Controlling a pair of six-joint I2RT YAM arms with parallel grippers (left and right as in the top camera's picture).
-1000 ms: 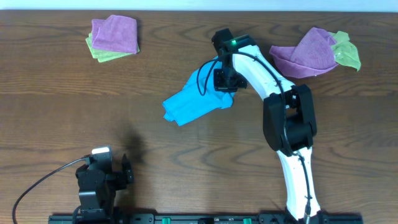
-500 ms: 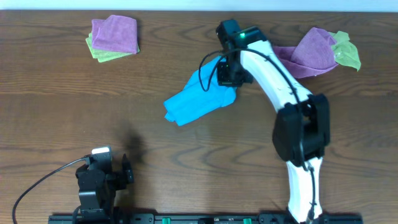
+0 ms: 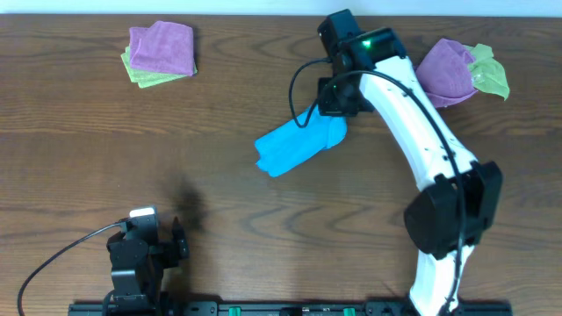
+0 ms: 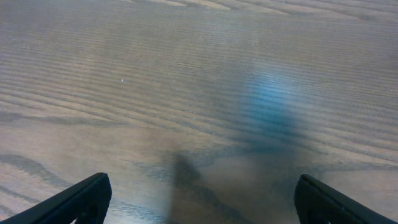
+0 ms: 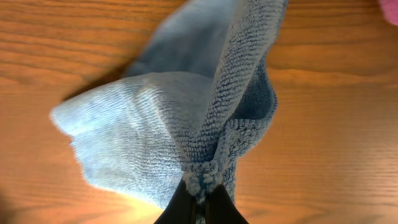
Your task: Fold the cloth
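Right claw (image 5: 200,200) pressed tight, pinching a bunched edge of the blue cloth (image 5: 155,118) | one end is up in the claw, the rest lies crumpled near the middle of the bench (image 3: 132,149) | looks soft, light and floppy, so a corner or hem is best to hold | left claw (image 4: 199,208) spread wide, empty, well apart

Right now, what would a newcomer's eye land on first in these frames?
The bright blue cloth, bunched mid-table, with the right hand shut on one gathered edge and the white arm arching over it. Next come the purple and green cloths along the far edge: a neat stack at left, a loose heap at right.
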